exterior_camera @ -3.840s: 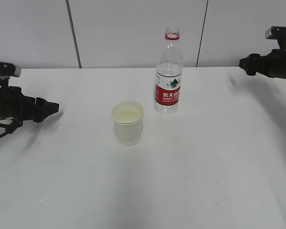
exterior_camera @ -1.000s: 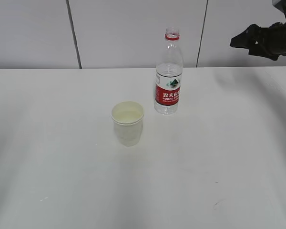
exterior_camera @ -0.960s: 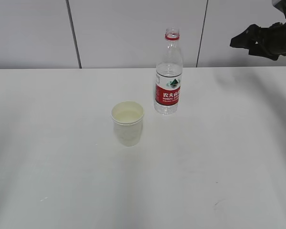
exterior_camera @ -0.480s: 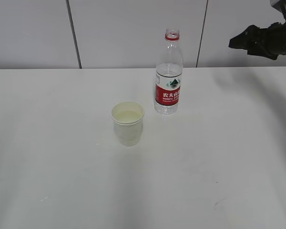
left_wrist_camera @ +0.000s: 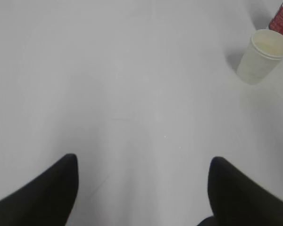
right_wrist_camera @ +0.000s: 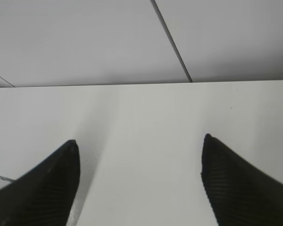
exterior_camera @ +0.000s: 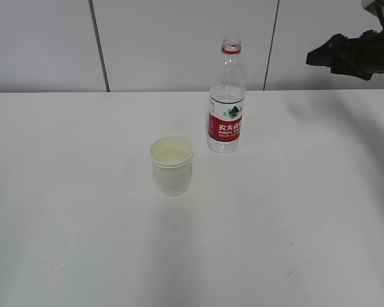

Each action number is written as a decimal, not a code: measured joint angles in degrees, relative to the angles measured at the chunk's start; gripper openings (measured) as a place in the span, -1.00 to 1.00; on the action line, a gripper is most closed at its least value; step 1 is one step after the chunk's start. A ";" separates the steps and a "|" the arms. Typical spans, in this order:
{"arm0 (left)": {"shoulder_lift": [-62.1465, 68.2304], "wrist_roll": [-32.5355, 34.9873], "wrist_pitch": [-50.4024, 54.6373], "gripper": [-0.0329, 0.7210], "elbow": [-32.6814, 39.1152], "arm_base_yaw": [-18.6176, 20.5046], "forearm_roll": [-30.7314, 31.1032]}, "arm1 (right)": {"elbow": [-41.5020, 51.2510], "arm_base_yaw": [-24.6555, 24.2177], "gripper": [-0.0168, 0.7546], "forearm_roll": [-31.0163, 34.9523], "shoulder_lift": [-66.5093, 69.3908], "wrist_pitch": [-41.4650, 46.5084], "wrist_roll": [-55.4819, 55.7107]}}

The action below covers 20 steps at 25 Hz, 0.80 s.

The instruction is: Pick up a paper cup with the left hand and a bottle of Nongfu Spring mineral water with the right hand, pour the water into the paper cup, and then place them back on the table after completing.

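Your paper cup point(exterior_camera: 171, 165) stands upright at the middle of the white table point(exterior_camera: 294, 211), with the uncapped Nongfu Spring bottle point(exterior_camera: 226, 99) upright just behind it to the right, the two apart. Your right hand point(exterior_camera: 315, 56) hangs at the frame's upper right, well clear of the bottle, jaws spread and empty. In its wrist view your left hand point(left_wrist_camera: 141, 176) is likewise spread over bare table, the cup at upper right.

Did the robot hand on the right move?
Yes. The right gripper rose from beside the table's back edge to bottle cap height.
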 joint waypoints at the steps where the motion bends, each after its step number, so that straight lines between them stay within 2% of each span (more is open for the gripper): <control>1: -0.81 -0.24 0.00 0.47 0.00 0.00 0.00 | 0.00 0.00 0.58 0.00 0.00 0.00 -0.30; 8: -5.82 -0.41 0.35 0.47 0.00 0.00 0.00 | 0.00 0.00 0.58 0.00 -0.04 -0.11 -1.07; 20: -5.86 -0.53 0.40 0.47 0.00 0.00 -0.19 | 0.00 0.00 0.58 0.00 -0.04 -0.21 -1.25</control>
